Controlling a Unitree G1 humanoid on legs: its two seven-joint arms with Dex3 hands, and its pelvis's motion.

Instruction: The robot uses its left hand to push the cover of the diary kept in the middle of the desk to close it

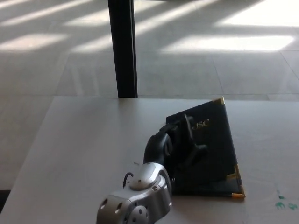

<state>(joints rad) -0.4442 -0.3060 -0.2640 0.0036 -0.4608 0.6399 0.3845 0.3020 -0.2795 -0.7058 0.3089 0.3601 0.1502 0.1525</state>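
A dark diary (212, 144) with gold corner caps lies in the middle of the grey desk (79, 149). Its cover stands raised and tilted, gold lettering showing on the outside face. My left hand (180, 140) reaches in from the bottom, its silver forearm at the lower middle of the head view. The black fingers (191, 135) are spread and rest against the left side of the raised cover. The hand holds nothing. The diary's pages are hidden behind the cover and the hand.
A black vertical post (122, 46) stands behind the desk's far edge, over a sunlit tiled floor (210, 60). Small green marks (282, 201) sit on the desk at the lower right. The desk's left edge runs diagonally at the left.
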